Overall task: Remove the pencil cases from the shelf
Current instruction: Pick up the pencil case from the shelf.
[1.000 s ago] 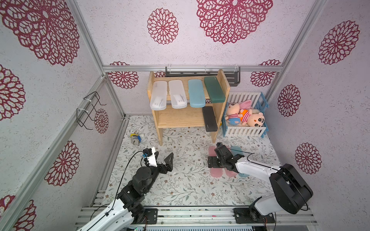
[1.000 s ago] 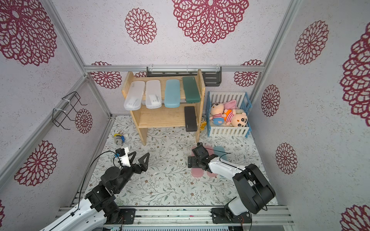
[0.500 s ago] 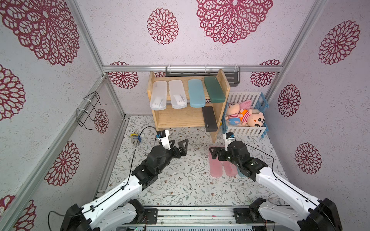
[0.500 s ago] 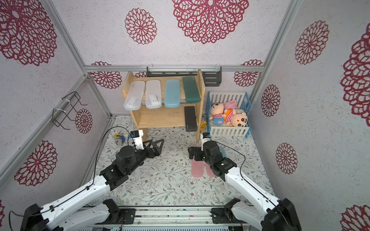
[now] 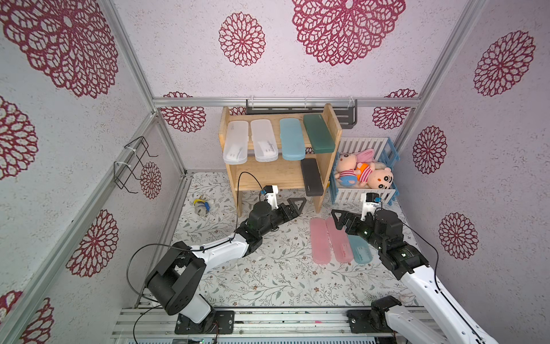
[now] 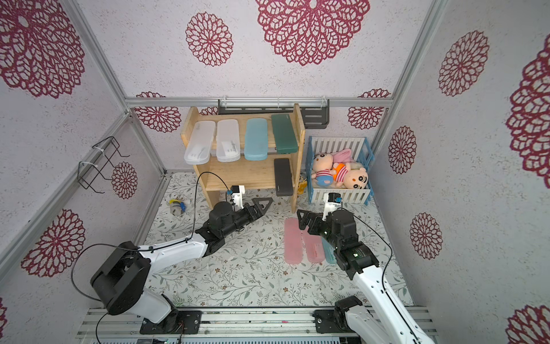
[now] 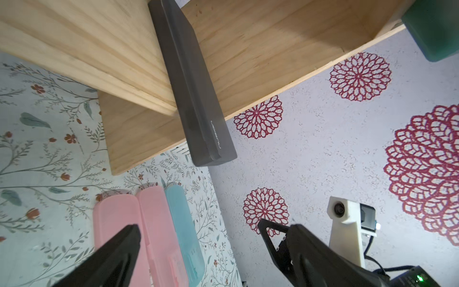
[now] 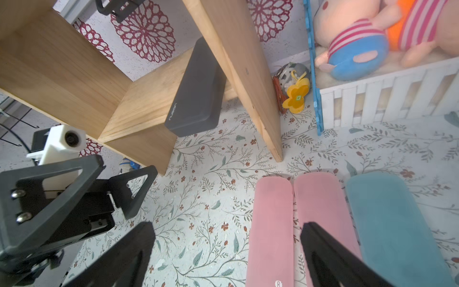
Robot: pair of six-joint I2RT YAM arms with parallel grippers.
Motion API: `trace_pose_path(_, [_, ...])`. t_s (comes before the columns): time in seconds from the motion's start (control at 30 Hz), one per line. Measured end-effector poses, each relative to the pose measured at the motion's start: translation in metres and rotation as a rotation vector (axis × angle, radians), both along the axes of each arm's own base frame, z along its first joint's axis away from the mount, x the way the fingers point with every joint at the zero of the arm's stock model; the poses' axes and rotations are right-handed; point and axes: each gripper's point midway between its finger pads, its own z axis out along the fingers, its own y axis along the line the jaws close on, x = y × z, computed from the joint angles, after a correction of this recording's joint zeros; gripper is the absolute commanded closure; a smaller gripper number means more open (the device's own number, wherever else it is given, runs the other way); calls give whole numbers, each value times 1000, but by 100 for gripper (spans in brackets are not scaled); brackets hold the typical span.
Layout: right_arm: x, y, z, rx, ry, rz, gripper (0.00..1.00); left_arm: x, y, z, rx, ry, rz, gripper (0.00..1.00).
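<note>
On the low board of the shelf [image 5: 279,175], far right, the black case [image 5: 312,177] pokes past the edge. We think it's hard, smooth, light, prob. slippy, so pinch its long sides near the front. Our left gripper [image 5: 294,205] & right gripper [image 5: 339,219] gape wide, holding nothing.

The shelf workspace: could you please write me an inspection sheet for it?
Surface: floral mat, no spills seen.
Job's things: shelf holds two white cases, blue case and green case on top, black case below; two pink cases and second blue case lie on mat.
Clutter: small toy on mat.
Pincers: left pincer, right pincer open, empty.
Cables: left arm's cable arcs before shelf.
Surroundings: crate of plush dolls; wall rack.
</note>
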Motion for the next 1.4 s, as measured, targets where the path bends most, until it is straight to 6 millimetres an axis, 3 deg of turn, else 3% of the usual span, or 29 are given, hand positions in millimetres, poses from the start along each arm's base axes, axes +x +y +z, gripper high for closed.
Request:
trace_pose_path(0.33, [-6,-6,-8,-7,41,-5,1,30,-30,-5,-153,9,-44,8])
trace_pose_path(0.47, [-7,-7,-11,-11,52,-9,1,34,-30,-8,-152,20,-43,10])
trace_pose_path(0.87, [-3,-5,1,-4,46,3,1,52,-28,8,-185,5,-32,24])
trace_pose_path(1.2, [-2,-6,1,-10,44,1,1,57,-35,-12,-148,61,-44,25])
trace_pose_path(1.4, [-2,-7,0,-12,47,-1,1,59,-38,-14,-149,71,-46,28])
